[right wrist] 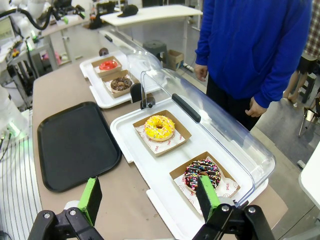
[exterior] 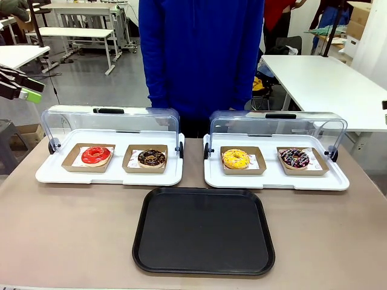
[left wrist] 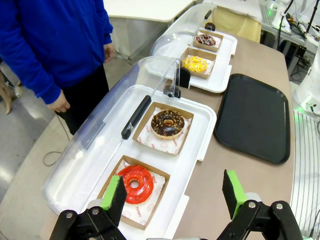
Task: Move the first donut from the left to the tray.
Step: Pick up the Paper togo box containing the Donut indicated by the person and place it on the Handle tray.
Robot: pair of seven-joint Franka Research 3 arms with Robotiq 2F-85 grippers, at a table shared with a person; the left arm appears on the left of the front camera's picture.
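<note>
**Red donut** [exterior: 96, 155]: ring with glossy red glaze, lying flat in a shallow brown cardboard holder [exterior: 71, 164]. It sits in the left place of the left white tray [exterior: 109, 176], far left on the tabletop [exterior: 72, 229]. The tray's clear lid [exterior: 78, 121] is swung up and back.

**Same tray, right place:** chocolate donut [exterior: 151, 158] in its own holder.

**Writing:** the paper liner [left wrist: 152, 142] under each donut carries small reddish print, too small to read. No brand can be made out.

**Black tray** [exterior: 204, 229]: flat, low-rimmed, near centre of the tabletop, just in front of the gap between the two white trays, apart from both.

**Second white tray** [exterior: 272, 179]: far right, lid up. It holds a yellow donut [exterior: 236, 159] on the left and a sprinkled donut [exterior: 294, 158] on the right.

**Left claw** [left wrist: 174, 196]: wide, holding nothing, above the left end of the tabletop. In its own view one green finger covers a near corner of the red donut's holder. In the front view it is cut off by the left edge.

**Right claw** [right wrist: 149, 196]: wide, holding nothing, above the right end near the sprinkled donut.

**Person** [exterior: 199, 54]: blue top, standing at the far side, cut off above the chest.
</note>
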